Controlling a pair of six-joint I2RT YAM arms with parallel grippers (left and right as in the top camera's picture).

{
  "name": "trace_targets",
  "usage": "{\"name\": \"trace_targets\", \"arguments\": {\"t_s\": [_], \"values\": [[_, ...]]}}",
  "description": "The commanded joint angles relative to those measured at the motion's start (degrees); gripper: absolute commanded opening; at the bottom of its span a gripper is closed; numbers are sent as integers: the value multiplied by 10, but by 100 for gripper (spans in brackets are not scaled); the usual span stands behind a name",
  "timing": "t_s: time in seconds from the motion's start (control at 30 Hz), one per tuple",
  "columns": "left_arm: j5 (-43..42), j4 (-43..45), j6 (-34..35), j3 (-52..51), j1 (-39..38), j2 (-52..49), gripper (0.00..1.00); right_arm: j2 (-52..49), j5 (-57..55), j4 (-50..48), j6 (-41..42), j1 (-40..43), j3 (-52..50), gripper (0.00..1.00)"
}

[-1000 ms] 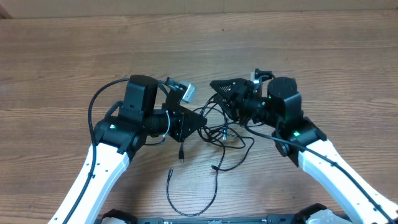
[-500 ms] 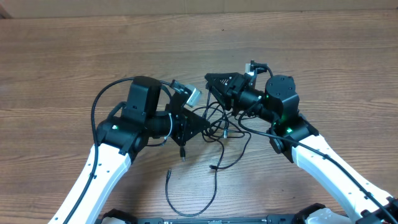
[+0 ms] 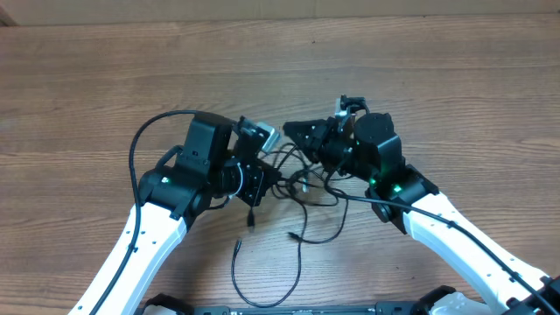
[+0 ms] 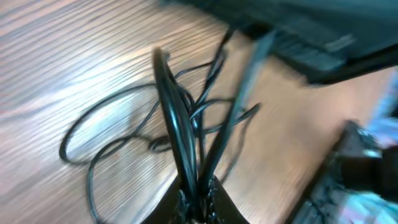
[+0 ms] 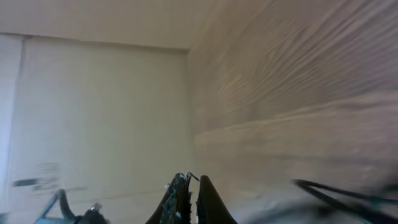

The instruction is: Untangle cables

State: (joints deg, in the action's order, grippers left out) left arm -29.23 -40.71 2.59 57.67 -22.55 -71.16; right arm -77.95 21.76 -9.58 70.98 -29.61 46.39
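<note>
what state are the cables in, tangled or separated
tangled: the cables cross and loop over each other in one knot, and several strands run bunched together into the left gripper

Two white arms reach in from the near edge of the wooden desk. The left hand and the right hand point toward each other, close together, at the tangle of thin black cables lying between them. The left hand appears to touch the tangle, though its fingers are too dark to separate. One loose cord trails toward the near edge in an open loop.
</note>
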Motion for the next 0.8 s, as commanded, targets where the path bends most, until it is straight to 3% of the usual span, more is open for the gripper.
{"name": "trace_targets", "arguments": {"t_s": [0.0,0.37,0.43,0.53,0.57,0.77], "values": [[150,-24,76,5,-3,0,13,5,-29,-1,-101,31,9,4],[301,-45,243,5,-3,0,27,90,-40,137,-195,108,9,4],[314,-45,291,5,-3,0,42,119,-37,160,-216,118,9,4],[290,-38,385,5,-4,-1,89,159,-36,166,-268,116,9,4],[271,-33,407,5,-4,-2,100,169,-35,168,-282,116,9,4],[79,24,484,5,-5,-30,99,205,-36,201,-311,116,9,4]]}}
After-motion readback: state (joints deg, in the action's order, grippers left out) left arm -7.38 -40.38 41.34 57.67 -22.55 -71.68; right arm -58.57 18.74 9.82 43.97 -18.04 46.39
